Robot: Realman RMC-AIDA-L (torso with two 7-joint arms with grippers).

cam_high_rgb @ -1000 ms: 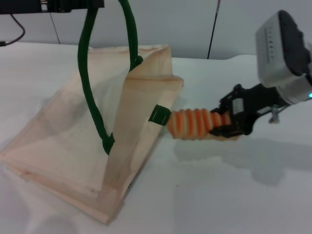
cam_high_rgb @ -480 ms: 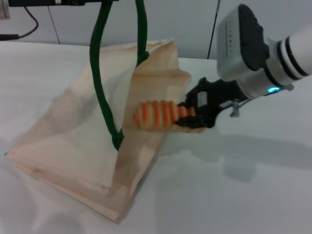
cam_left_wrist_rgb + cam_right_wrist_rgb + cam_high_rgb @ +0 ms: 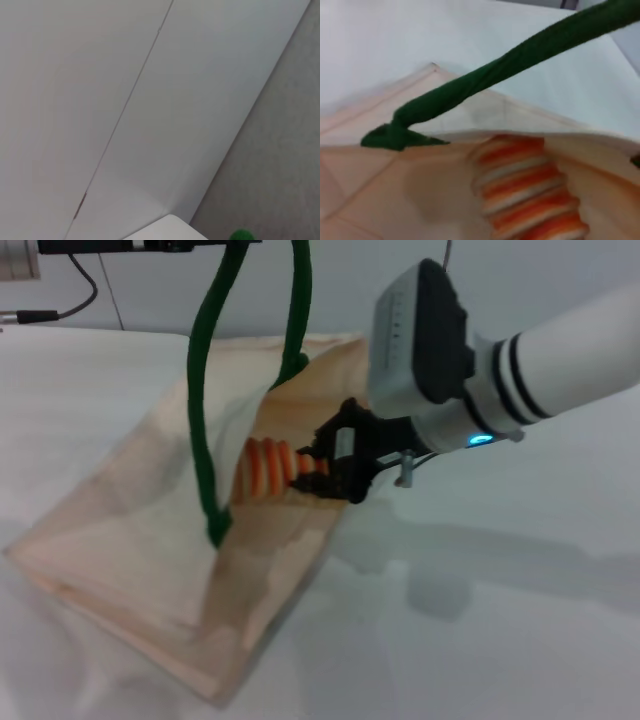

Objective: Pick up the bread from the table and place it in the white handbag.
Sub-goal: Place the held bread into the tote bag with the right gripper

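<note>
The orange-and-cream striped bread (image 3: 265, 468) is held at one end by my right gripper (image 3: 320, 472), which is shut on it. Its free end pokes into the open mouth of the white handbag (image 3: 130, 530), which lies slanted on the table (image 3: 500, 640). The bag's green rope handles (image 3: 205, 410) are stretched straight up to my left gripper (image 3: 150, 245) at the top edge of the head view. The right wrist view shows the bread (image 3: 530, 195) just inside the bag's rim (image 3: 395, 200), under a green handle (image 3: 495, 75). A green tip (image 3: 241, 235) shows in the left wrist view.
A black cable (image 3: 85, 290) hangs by the wall at the back left. Bare white tabletop lies to the right of and in front of the bag. The right arm's grey wrist housing (image 3: 420, 335) hovers above the bag's right edge.
My right gripper has carried the bread leftward from beside the bag into its open mouth. The bag mouth has been pulled wider and the handles have shifted slightly right.
</note>
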